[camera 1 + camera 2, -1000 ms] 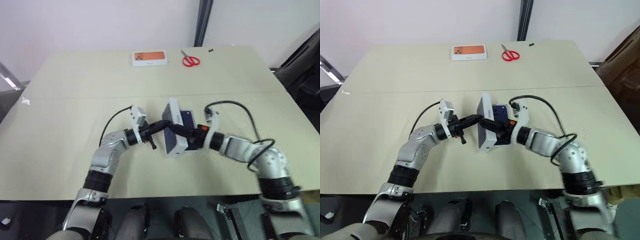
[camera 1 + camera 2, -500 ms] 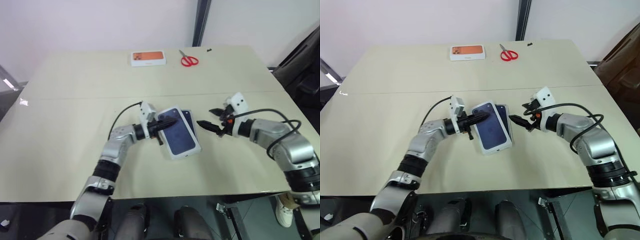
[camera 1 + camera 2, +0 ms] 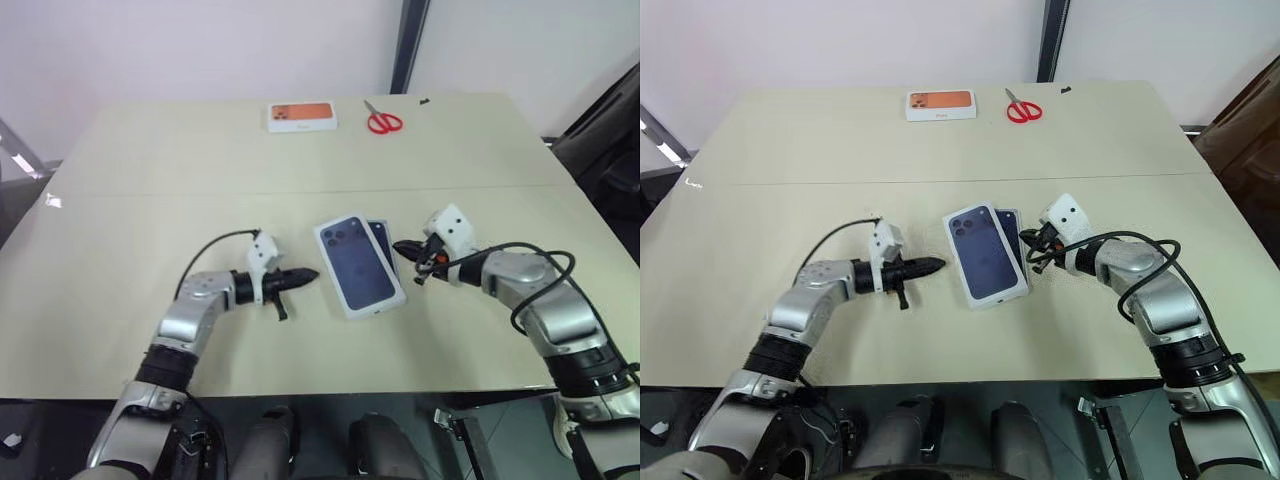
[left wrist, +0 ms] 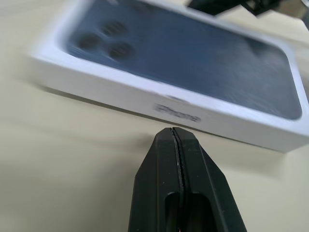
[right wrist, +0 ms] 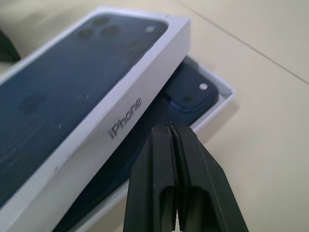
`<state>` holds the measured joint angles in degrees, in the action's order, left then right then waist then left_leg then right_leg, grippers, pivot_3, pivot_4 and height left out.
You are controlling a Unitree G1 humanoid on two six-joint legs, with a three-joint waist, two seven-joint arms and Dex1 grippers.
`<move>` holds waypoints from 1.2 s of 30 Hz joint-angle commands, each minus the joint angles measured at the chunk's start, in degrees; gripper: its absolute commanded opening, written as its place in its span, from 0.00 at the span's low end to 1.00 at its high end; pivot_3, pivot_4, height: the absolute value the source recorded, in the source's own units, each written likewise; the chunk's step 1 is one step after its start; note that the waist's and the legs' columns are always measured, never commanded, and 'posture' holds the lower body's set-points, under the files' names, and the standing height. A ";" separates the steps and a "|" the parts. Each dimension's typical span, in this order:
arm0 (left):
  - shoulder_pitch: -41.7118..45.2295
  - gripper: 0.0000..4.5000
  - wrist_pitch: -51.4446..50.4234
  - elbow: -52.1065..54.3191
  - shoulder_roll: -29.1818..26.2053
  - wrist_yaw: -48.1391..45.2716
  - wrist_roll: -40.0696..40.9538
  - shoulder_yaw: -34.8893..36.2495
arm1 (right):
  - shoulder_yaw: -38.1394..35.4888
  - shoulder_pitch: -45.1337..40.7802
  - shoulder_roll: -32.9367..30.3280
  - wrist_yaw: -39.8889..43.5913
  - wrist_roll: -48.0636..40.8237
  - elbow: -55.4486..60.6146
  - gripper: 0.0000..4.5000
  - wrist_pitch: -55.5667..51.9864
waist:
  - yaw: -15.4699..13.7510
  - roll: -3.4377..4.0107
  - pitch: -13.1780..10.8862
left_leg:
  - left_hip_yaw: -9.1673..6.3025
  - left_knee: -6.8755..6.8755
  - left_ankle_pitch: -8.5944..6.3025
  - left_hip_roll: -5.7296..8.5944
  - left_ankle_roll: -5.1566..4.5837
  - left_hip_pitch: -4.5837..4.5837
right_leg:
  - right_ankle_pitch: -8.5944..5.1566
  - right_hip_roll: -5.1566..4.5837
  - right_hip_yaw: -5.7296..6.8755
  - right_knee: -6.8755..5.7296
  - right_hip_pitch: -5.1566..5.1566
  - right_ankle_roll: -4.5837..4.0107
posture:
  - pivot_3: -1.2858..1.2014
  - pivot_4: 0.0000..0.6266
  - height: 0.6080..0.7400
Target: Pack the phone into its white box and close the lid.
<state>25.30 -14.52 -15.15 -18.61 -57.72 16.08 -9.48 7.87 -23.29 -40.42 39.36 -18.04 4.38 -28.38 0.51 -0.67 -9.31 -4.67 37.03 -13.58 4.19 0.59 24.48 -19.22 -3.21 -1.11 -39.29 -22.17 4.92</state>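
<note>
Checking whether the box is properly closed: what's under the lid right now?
The lid lies askew over the white box. The phone lies in the box, one corner with its camera showing. The rest of the phone and the box floor are covered.

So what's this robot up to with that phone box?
It is packing a phone into the white box. The phone lies in the box, and the lid rests askew across it, not yet seated, leaving one side uncovered. Neither gripper holds anything: the left gripper and the right gripper are shut, one on each side of the box on the table.
</note>
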 commanded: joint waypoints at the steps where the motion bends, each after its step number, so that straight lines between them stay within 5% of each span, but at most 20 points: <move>1: 2.38 0.00 1.47 -0.74 1.69 1.26 -0.11 0.66 | -0.46 -0.35 0.75 0.63 1.55 2.24 0.02 0.96 | 0.07 0.00 0.00 | 0.00 0.00 0.00 0.00 0.00 0.00 | 0.00 0.00 0.00 -0.01 -0.01 0.00 | 0.52 0.24 1.00; 18: 8.96 0.00 2.73 -5.85 7.53 3.40 -1.23 0.61 | -2.66 1.29 2.07 0.79 4.85 2.95 0.02 0.78 | 0.10 0.00 0.00 | 0.02 0.02 0.00 0.01 0.00 0.00 | 0.00 0.01 0.01 -0.03 0.00 0.01 | 0.52 0.24 1.00; 36: 8.15 0.00 1.30 -5.28 7.14 4.29 -0.54 2.96 | -3.69 1.89 2.69 0.90 5.14 4.76 0.02 -0.94 | 0.10 0.00 0.00 | 0.01 0.03 0.01 0.00 0.01 0.00 | 0.00 0.02 0.00 -0.04 0.00 0.01 | 0.52 0.24 1.00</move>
<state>32.60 -13.39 -21.66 -11.76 -53.43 14.47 -7.27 5.08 -20.16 -38.23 39.80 -12.46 6.09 -29.68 0.61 -0.67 -9.31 -4.65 37.06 -13.57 4.19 0.60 24.48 -19.22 -3.20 -1.10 -39.34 -22.18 4.92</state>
